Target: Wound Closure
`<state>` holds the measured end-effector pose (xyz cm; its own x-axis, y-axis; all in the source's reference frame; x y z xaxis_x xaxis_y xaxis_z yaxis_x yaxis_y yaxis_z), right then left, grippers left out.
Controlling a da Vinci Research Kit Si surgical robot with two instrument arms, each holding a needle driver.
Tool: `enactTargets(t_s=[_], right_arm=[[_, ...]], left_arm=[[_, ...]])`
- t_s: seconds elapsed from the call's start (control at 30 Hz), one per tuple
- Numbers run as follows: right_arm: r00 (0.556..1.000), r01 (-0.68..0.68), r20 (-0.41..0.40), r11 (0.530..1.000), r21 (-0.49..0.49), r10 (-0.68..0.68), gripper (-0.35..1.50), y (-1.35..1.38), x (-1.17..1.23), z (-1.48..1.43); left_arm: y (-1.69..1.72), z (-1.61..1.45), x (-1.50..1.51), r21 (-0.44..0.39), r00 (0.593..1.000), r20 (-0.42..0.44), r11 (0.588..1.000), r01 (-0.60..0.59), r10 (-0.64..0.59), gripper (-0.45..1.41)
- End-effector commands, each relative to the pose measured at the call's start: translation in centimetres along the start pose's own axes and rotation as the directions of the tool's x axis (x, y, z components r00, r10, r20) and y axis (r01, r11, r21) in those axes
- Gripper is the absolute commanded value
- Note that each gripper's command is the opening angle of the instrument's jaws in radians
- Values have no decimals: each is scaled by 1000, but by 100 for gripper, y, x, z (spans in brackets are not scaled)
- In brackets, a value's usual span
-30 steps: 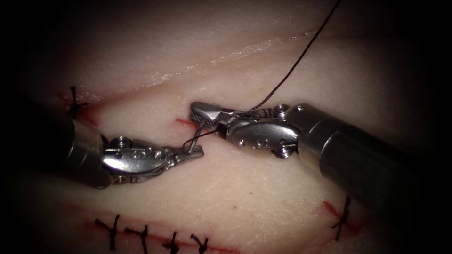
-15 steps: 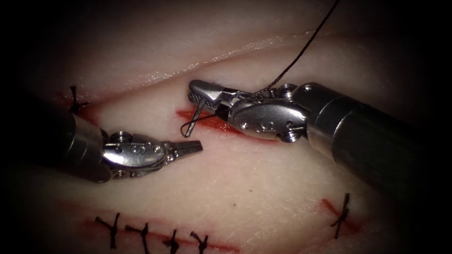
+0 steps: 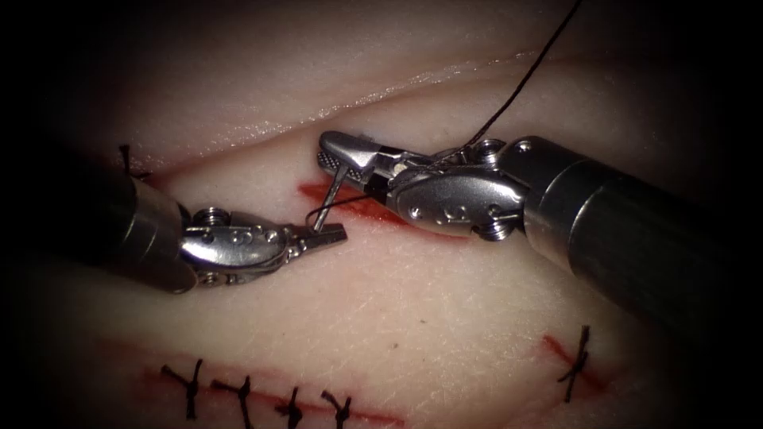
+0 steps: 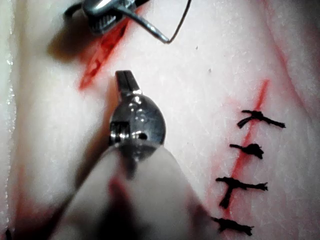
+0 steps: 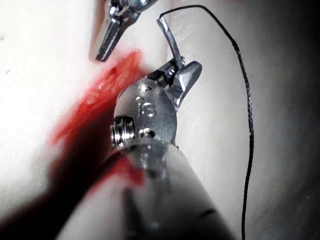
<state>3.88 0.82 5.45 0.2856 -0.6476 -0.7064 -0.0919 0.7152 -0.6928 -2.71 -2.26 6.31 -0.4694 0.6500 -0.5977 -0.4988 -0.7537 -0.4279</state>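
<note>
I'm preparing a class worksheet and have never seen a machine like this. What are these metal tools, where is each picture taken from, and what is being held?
These are two thin arms of a surgical practice robot, each ending in small jaws. One picture looks down from an endoscope; the other two come from cameras riding near each arm's wrist. Below lies a synthetic practice pad with an open red cut and older stitches. The right tool grips the curved needle far from its thread end, clear of the pad; dark thread trails away from it. The left tool, jaws shut, holds nothing, its tip close to the needle.

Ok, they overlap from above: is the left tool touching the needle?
Apart: left wrist view shows the pad between the left tool and the needle, held by the right tool.
</note>
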Motion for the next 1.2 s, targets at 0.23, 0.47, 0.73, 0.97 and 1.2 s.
enactTargets(t_s=[0.23, 0.47, 0.73, 0.97, 1.2], right_arm=[[1000, 7, -3, 1000, -15, -7, -35, 2, 3, 7], [1000, 11, -4, 999, -31, -11, -35, 8, 6, 4], [1000, 8, -4, 999, -44, -8, -35, 19, 9, 3], [1000, 14, -6, 999, -49, -14, -35, 19, 10, 4], [1000, 11, -9, 999, -52, -11, -35, 22, 14, 4]], left_arm=[[3, 6, -13, 1, 1000, 1, 1000, -3, 3, -45], [3, 8, -18, 3, 1000, 5, 1000, -9, 9, -45], [4, 8, -21, 4, 1000, 8, 1000, -12, 11, -45], [4, 8, -21, 1, 1000, 7, 1000, -12, 12, -45], [4, 8, -21, 1, 1000, 7, 1000, -12, 12, -45]])
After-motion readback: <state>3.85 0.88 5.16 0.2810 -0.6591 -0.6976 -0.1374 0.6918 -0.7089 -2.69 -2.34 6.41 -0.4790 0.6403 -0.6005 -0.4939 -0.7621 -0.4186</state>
